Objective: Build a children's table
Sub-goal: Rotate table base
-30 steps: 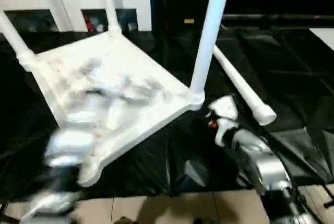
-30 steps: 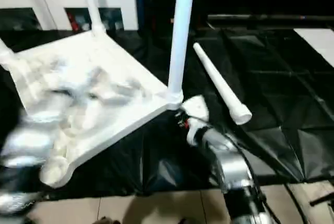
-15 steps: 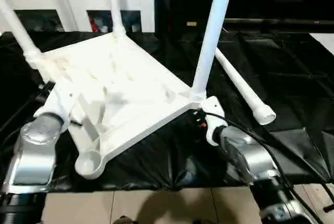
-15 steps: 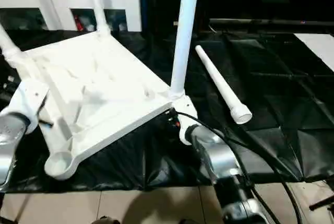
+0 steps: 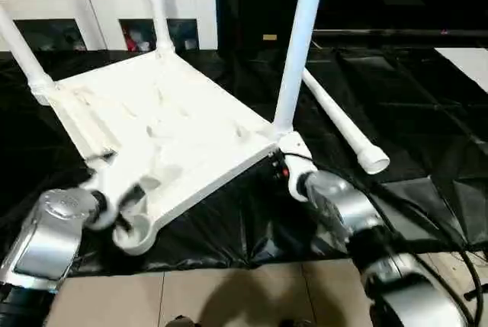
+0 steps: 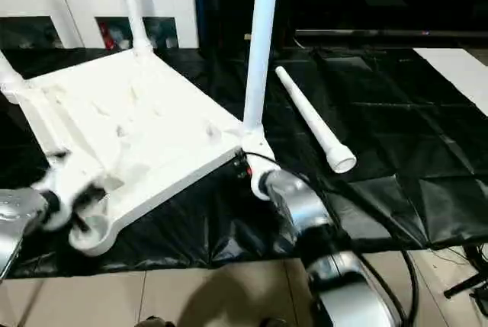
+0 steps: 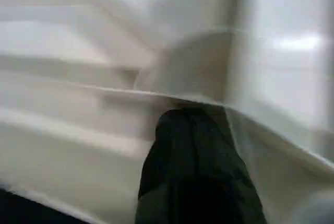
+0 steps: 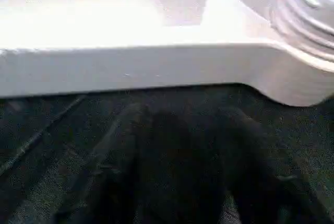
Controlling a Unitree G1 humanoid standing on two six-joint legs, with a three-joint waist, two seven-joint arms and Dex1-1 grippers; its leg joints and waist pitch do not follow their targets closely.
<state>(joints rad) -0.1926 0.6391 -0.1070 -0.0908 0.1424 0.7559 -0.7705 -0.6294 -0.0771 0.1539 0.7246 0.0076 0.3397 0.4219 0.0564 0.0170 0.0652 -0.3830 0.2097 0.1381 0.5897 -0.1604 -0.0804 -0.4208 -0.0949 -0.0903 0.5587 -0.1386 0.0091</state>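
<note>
Lying upside down on the crinkled black plastic sheet (image 5: 427,113) that covers the table, the white plastic rectangular tabletop (image 5: 168,133) shows its ribbed underside. No brand, label or writing can be read on any part. Behind it stands a white cabinet with glass doors (image 5: 114,14). Three long round white tube legs rise from corner sockets: the right leg (image 5: 299,45) near the middle of the head views, the far leg (image 5: 156,7) toward the cabinet, and the left leg (image 5: 21,52) at the left edge. A fourth loose white tube leg (image 5: 343,125) lies flat on the sheet to the right of the tabletop, well apart from the one empty round corner socket (image 5: 136,234), which faces the robot at the near left.

The left silver forearm (image 5: 49,239) comes up from the lower left, bent inward at the wrist, and the left gripper (image 7: 195,145) sits against the tabletop's ribbing just beside the empty socket, its black fingers pressed together, with nothing seen between them. The right silver forearm (image 5: 347,220) reaches forward from the lower right to the corner below the right leg; the right gripper (image 8: 182,156) hovers low over the sheet, just under the tabletop's edge. Its fingers are slightly apart.
</note>
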